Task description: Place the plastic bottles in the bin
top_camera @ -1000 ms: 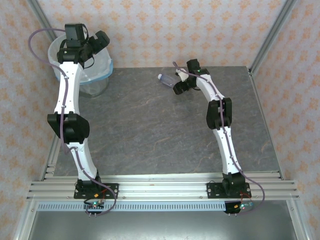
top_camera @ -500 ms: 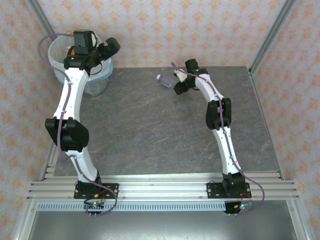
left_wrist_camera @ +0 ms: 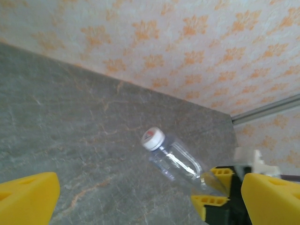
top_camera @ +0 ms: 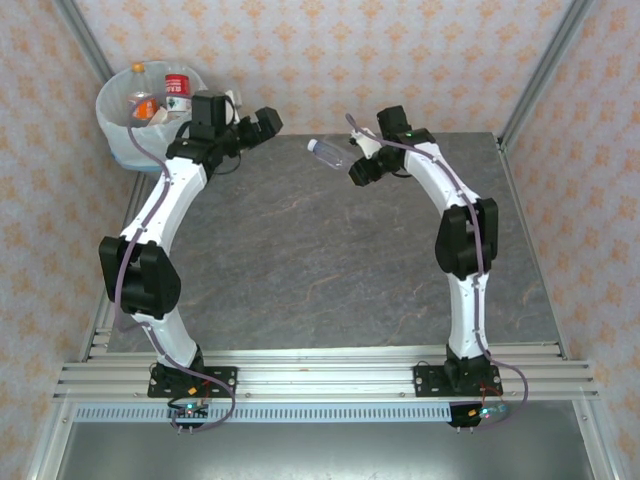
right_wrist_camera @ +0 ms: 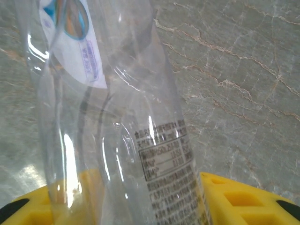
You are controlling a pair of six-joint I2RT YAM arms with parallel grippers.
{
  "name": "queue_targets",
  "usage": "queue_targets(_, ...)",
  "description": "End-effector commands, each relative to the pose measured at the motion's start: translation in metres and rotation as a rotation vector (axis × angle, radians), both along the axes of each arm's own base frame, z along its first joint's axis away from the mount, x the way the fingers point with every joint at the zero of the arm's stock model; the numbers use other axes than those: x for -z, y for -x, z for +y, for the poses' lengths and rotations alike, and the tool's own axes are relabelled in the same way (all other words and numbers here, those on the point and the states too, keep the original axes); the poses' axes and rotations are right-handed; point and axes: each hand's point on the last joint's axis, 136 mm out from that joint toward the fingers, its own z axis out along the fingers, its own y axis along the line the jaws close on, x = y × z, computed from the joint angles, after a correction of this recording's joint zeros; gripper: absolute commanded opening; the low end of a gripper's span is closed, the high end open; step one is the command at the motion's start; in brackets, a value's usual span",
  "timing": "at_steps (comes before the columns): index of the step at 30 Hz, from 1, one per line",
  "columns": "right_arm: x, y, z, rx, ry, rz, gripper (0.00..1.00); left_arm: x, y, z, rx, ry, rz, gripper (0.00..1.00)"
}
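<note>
A clear plastic bottle (top_camera: 328, 152) with a white cap hangs tilted just above the far part of the table, its base clamped in my right gripper (top_camera: 355, 163). In the right wrist view the bottle (right_wrist_camera: 117, 117) stands between the yellow fingers (right_wrist_camera: 234, 197), which press its sides. In the left wrist view the same bottle (left_wrist_camera: 176, 157) shows its cap pointing towards me. My left gripper (top_camera: 263, 122) is open with nothing in it, a little left of the bottle. The bin (top_camera: 110, 95) stands at the far left corner with several bottles (top_camera: 177, 92) inside.
Aluminium frame posts (top_camera: 545, 70) rise at the far corners, with patterned walls behind. The grey stone tabletop (top_camera: 300, 260) stretches between the two arms. A rail (top_camera: 320, 375) with both arm bases runs along the near edge.
My left arm has swung away from above the bin to the right, uncovering the bottles inside. My right gripper has closed on the clear bottle and raised it slightly.
</note>
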Motion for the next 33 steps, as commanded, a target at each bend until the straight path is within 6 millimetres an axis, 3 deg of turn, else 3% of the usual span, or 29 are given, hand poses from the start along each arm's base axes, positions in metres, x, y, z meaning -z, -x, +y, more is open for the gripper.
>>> queue_targets(1, -0.03, 0.018, 0.016, 0.018, -0.097, -0.03, 0.45, -0.03, 0.008, -0.027, 0.073, 0.111, -0.097, 1.0)
queue_targets(7, -0.052, 0.05, 0.039, 0.093, -0.264, -0.08, 0.45, -0.021, 0.021, -0.055, 0.137, 0.145, -0.105, 1.0)
queue_targets(15, -0.065, 0.095, 0.073, 0.172, -0.371, -0.112, 0.44, -0.009, 0.042, -0.088, 0.213, 0.188, -0.11, 1.0)
queue_targets(24, -0.089, 0.12, 0.118, 0.173, -0.571, -0.108, 0.42, -0.004, 0.037, -0.106, 0.243, 0.24, -0.112, 1.0)
queue_targets(33, -0.097, 0.126, 0.129, 0.176, -0.648, -0.097, 0.42, -0.005, 0.035, -0.109, 0.254, 0.234, -0.105, 0.98)
